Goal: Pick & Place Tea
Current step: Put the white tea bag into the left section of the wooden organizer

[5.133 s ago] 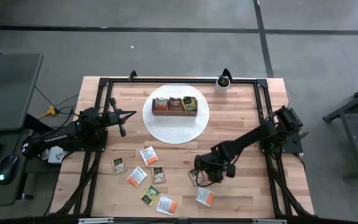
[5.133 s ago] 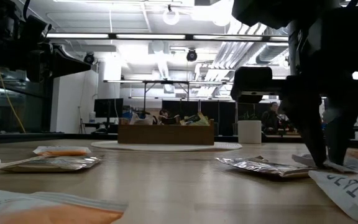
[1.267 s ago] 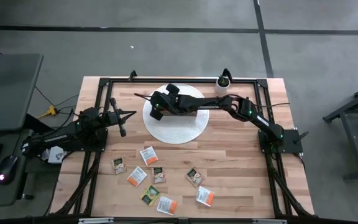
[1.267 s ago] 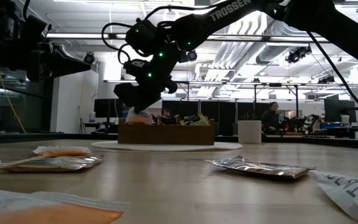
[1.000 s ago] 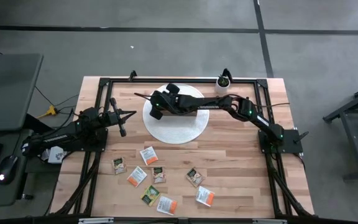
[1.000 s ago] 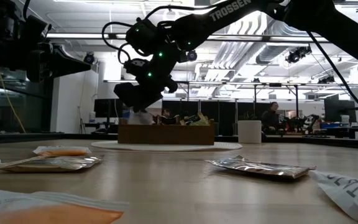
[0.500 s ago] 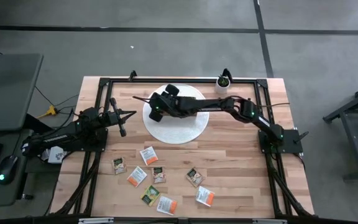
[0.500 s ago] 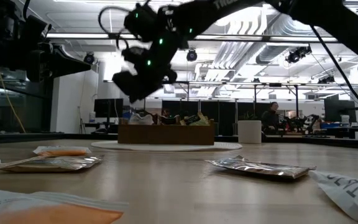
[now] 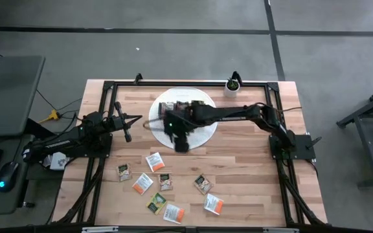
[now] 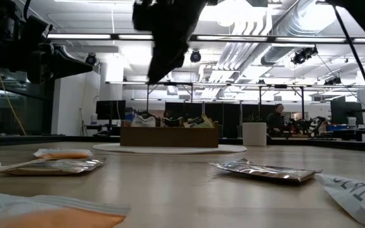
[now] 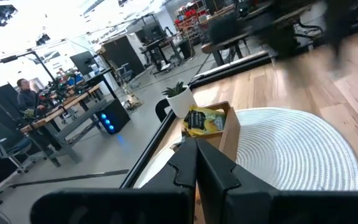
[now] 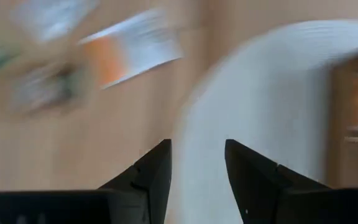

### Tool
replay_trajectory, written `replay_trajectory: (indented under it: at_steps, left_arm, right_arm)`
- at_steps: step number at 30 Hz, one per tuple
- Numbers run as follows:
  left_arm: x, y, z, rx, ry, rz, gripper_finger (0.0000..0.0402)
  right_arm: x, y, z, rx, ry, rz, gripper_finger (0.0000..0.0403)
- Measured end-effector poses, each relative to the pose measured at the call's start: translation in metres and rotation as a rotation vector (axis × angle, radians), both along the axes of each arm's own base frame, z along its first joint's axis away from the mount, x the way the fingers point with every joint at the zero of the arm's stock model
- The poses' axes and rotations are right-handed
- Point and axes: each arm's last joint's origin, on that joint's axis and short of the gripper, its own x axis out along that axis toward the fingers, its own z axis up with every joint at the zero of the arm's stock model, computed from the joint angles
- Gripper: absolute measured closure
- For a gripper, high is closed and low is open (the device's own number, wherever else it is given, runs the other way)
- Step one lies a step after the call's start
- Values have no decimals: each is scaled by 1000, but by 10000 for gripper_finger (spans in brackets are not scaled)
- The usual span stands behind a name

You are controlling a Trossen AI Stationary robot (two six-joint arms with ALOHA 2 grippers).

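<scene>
High view: eight tea sachets (image 9: 155, 161) lie scattered toward the table's (image 9: 251, 181) near edge, others already in the box (image 9: 182, 105). My right gripper (image 9: 180, 142), just emptied, has swung back over the mat's front, jaws parted; my left gripper (image 9: 127, 134) waits shut near the left edge.

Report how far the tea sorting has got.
Done: the box on the white mat already holds some sachets. In hand: nothing; the right gripper has empty, open jaws over the mat's front edge. The left gripper waits shut at the table's left. Left: eight sachets lie loose on the table's front.
</scene>
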Motion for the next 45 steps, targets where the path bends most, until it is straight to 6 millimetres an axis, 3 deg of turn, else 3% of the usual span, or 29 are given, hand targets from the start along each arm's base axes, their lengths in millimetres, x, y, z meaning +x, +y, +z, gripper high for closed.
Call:
replay_trajectory:
  at_steps: [6,13,17,28,35,45]
  left_arm:
    - [0,0,0,0,0,0,401]
    - [0,0,0,0,0,0,401]
    - [0,0,0,0,0,0,401]
    - [0,0,0,0,0,0,401]
    - [0,0,0,0,0,0,401]
    - [0,0,0,0,0,0,401]
  right_arm:
    - [-25,41,11,239,113,366,258]
    - [-45,88,8,269,188,693,258]
    - [-56,119,-7,223,216,864,258]
    - [-84,193,-65,35,196,1104,258]
    - [-90,217,-86,-87,96,1146,248]
    - [-101,223,-106,-138,113,1119,241]
